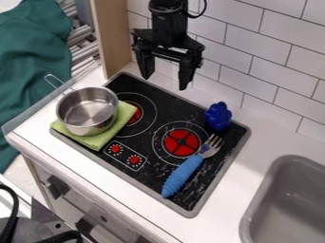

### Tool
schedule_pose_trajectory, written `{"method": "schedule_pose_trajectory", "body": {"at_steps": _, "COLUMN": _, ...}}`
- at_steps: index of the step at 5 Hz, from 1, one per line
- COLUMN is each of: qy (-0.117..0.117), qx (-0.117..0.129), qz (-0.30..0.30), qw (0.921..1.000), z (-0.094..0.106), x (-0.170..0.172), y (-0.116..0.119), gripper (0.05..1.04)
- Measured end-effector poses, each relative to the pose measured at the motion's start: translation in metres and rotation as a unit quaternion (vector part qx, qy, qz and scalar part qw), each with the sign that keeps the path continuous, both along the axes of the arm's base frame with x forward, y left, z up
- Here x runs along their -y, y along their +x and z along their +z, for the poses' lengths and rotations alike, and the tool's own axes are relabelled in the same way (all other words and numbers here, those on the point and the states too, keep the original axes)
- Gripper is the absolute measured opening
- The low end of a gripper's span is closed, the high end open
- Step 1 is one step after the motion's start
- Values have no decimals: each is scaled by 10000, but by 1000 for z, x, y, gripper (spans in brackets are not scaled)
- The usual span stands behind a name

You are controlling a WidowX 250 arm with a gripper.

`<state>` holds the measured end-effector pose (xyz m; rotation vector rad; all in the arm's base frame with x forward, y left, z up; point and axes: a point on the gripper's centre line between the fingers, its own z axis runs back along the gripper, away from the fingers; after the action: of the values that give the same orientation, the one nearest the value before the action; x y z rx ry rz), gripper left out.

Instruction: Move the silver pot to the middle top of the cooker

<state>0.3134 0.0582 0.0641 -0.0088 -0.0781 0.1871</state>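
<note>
Judging by its shine and thin wall, the silver pot [88, 109] should be light but quite stiff, hard to dent and not fragile, though the smooth metal could slip if pinched carelessly. It sits upright, with nothing visible inside, on a folded green cloth [95, 142] at the left corner of the cooker [219, 178]. The gripper [165, 83] hangs near the cooker's top edge, by the tiled wall, its jaws parted and holding nothing.

The best hold looks to be the rim, on the side facing the burners: one jaw inside, one outside, reaching far enough down the wall to catch more than the lip. The whole body looks too broad to span. The thin wire handle [49, 75] sticks out towards the upper left; gripping there would leave the bowl's weight off to one side, so the pot could twist or droop. Even a rim hold may let it tilt a little. The cloth looks soft and may drag along, so a straight lift first seems wise. For the set-down at the middle of the cooker's top edge, the pot should clear the blue toy [218, 116] and the blue-handled fork [182, 175].
</note>
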Motion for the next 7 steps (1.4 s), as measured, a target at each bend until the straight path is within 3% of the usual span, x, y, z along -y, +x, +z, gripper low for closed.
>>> {"method": "schedule_pose_trajectory", "body": {"at_steps": 1, "qy": -51, "qx": -193, "qz": 8, "qw": 9998, "z": -12, "x": 1, "y": -5, "gripper": 1001}}
{"method": "schedule_pose_trajectory", "body": {"at_steps": 4, "qy": -148, "qx": -451, "qz": 720, "qw": 9963, "z": -33, "x": -62, "y": -39, "gripper": 1002}}
{"method": "schedule_pose_trajectory", "body": {"at_steps": 7, "qy": -545, "qx": -1096, "qz": 789, "qw": 9893, "z": -81, "x": -69, "y": -58, "gripper": 1001}}
